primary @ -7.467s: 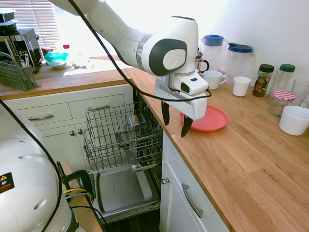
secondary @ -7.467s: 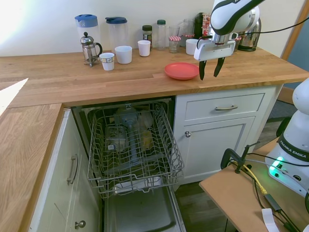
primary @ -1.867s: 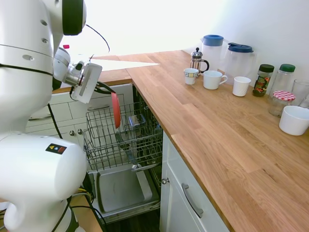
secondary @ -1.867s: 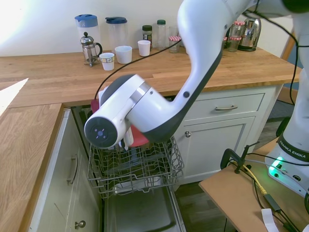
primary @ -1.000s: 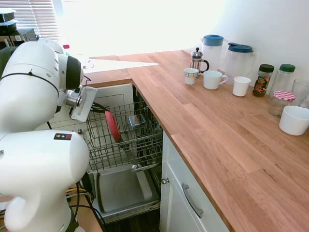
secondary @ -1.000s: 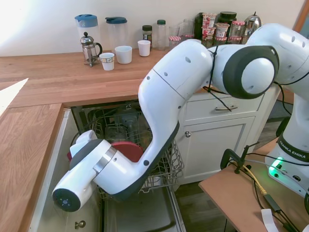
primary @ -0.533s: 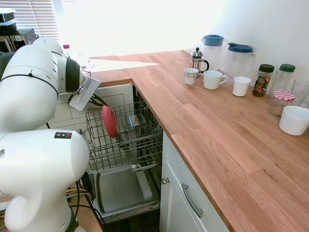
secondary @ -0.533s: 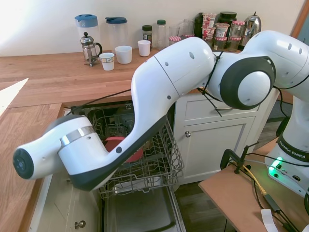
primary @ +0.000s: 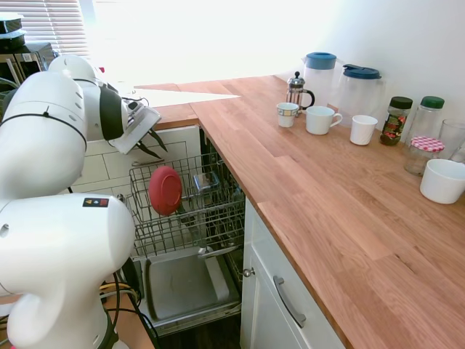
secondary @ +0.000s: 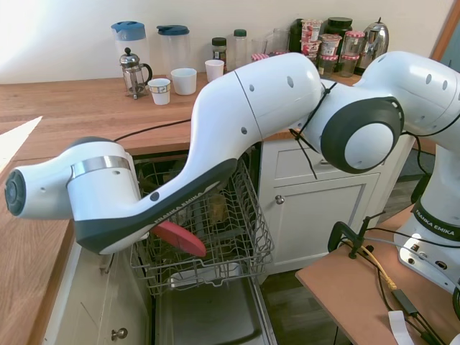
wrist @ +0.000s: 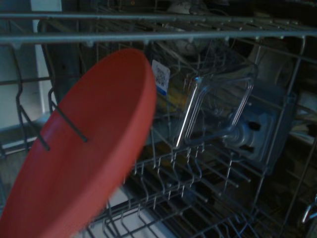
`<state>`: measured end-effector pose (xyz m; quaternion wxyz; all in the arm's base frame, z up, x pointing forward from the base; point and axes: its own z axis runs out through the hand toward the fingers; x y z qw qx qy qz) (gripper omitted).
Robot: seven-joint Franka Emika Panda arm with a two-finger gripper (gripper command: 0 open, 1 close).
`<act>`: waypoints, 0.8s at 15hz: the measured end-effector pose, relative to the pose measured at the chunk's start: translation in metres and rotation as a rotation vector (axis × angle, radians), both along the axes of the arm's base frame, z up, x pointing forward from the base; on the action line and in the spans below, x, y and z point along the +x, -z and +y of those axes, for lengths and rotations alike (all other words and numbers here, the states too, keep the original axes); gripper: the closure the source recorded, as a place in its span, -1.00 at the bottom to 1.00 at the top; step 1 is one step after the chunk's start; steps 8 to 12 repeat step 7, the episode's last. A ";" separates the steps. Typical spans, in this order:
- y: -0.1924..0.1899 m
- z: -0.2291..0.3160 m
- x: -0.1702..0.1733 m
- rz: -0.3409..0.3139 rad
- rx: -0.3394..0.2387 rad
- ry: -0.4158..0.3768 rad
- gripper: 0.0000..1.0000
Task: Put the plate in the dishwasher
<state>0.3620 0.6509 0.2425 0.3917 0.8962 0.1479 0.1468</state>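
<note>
fingers (primary: 152,144) spread apart, holding nothing | plate (primary: 165,190) just below them, tilted on edge in dishwasher (primary: 211,218) rack

The plate (primary: 165,190) stands tilted on edge in the pulled-out rack (primary: 218,211) of the dishwasher (primary: 185,280), at the rack's left end in the first exterior view. The gripper (primary: 150,145) hangs just above it, apart from it, fingers spread. Further into the rack, right of the plate, sits what seems to be a clear container (wrist: 218,106). The table (primary: 349,218) fills the right of that frame; along its far edge stand a french press (primary: 296,89), mugs (primary: 320,119) and jugs (primary: 361,88).
</note>
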 end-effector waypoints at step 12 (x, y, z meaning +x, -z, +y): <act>-0.194 -0.062 0.060 0.013 0.145 0.217 -1.00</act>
